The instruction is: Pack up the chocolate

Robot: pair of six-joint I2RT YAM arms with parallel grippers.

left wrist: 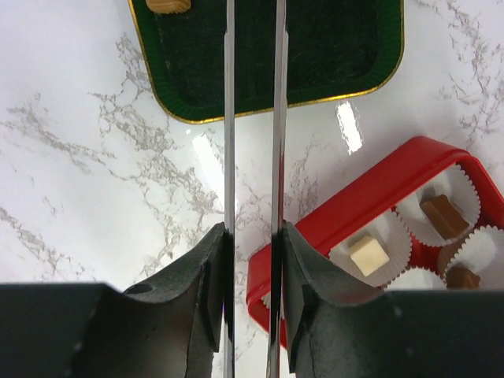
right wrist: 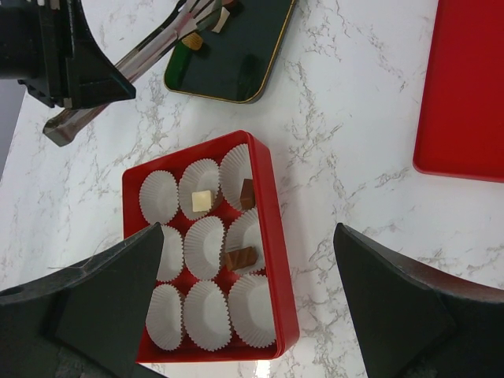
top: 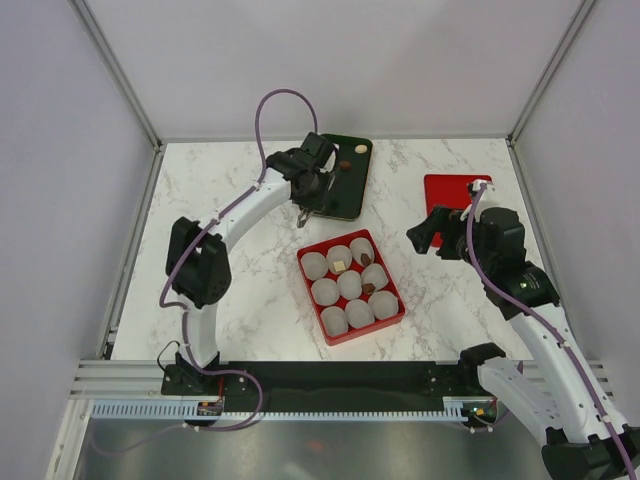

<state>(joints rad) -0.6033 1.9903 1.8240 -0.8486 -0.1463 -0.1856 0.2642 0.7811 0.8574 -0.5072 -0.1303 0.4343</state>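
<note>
Chocolate pieces lie in two places. A cream cube [right wrist: 203, 200] and two brown pieces [right wrist: 246, 193] [right wrist: 240, 257] sit in white paper cups inside the red box [top: 393, 283]. Other pieces, a brown one [top: 345, 166] and a tan one [right wrist: 193, 41], rest on the dark green tray [top: 345, 195]. My left gripper [top: 312, 188] [left wrist: 252, 232] is shut on metal tongs [left wrist: 229, 118], whose tips reach over the tray beside those pieces. Whether the tips pinch a piece I cannot tell. My right gripper [right wrist: 248, 232] hovers open, to the right of the box.
A flat red lid [top: 455, 200] lies at the back right on the marble table, behind my right gripper. Several paper cups [right wrist: 209, 315] in the box hold nothing. Grey walls close in the table on three sides.
</note>
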